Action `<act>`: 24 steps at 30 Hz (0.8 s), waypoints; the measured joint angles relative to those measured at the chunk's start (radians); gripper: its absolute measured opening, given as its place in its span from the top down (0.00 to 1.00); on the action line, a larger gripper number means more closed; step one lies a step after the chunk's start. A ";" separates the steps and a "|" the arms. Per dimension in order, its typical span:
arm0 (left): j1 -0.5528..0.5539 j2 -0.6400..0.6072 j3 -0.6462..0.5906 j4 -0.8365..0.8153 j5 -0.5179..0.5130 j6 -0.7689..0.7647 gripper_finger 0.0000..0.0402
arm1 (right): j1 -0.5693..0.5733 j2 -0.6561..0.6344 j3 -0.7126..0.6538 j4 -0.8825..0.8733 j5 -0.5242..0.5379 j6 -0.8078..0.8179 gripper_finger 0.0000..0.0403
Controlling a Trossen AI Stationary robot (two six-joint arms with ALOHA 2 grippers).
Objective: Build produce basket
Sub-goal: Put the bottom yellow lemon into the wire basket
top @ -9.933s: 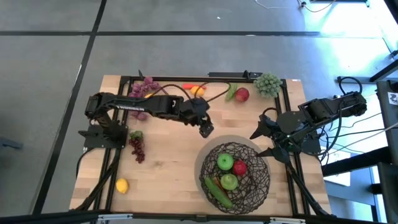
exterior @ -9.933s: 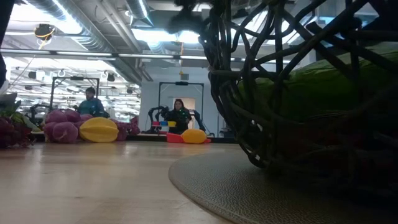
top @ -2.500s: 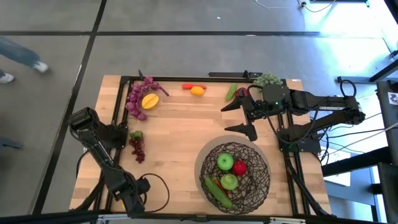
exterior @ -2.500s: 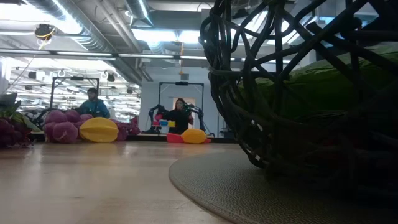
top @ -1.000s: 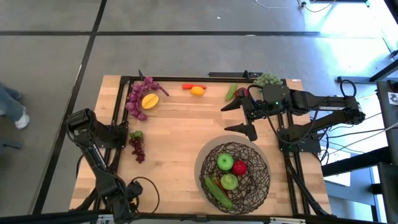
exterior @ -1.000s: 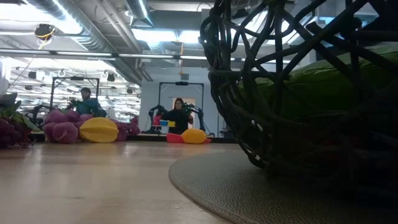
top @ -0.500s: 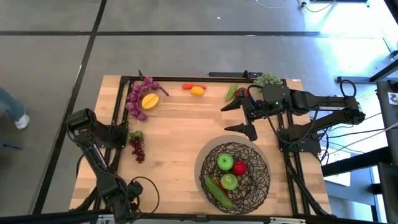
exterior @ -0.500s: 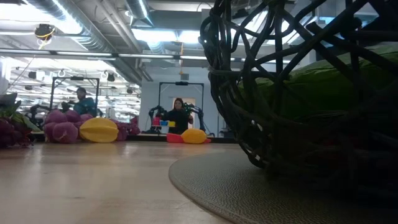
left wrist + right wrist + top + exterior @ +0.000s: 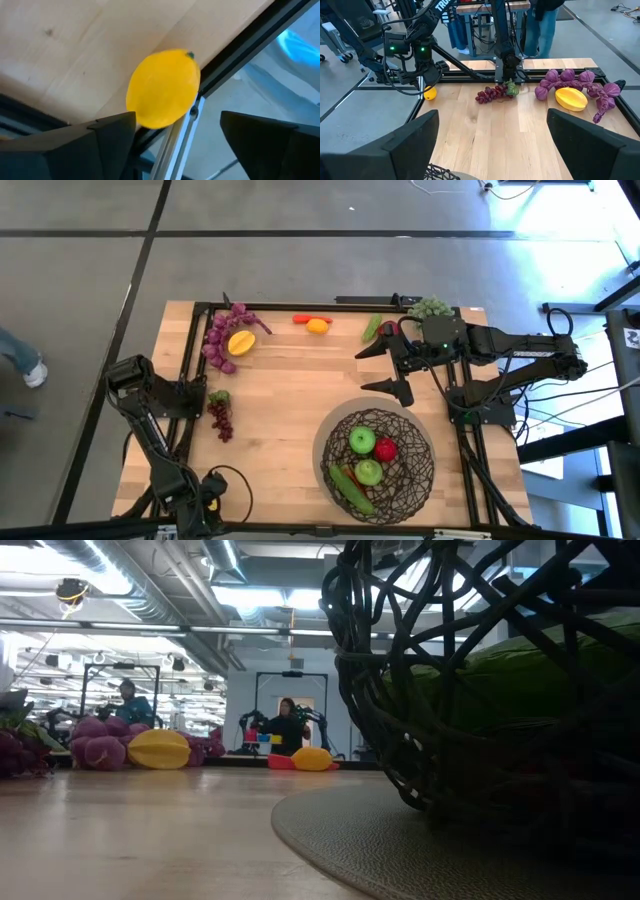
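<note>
Presently, my left claw (image 9: 205, 502), lower left of the overhead frame: fingers spread wide, nothing held. Item: lemon (image 9: 163, 88), smooth, yellow, egg-shaped, directly ahead between my fingers at the table's edge rail, long axis roughly across my approach. My right claw (image 9: 385, 367), upper centre-right, also wide, empty, waits far off. Destination: basket (image 9: 413, 476), dark open wire weave, lower centre-right, holding apples and cucumber.

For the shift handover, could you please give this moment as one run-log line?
left gripper: open above lemon at table edge | right gripper: open, waiting beyond basket | basket: apples, cucumber inside
</note>
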 joint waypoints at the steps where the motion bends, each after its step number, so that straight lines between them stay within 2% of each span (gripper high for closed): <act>1: -0.004 0.000 0.000 -0.002 -0.010 0.018 0.27 | 0.000 0.000 0.000 0.000 0.000 0.000 0.09; 10: -0.007 0.007 0.001 -0.064 -0.027 0.143 0.18 | 0.000 0.000 0.000 0.000 0.000 0.000 0.09; 24: -0.005 0.113 0.001 -0.037 -0.046 0.235 0.17 | 0.000 0.000 0.000 0.000 0.000 0.000 0.09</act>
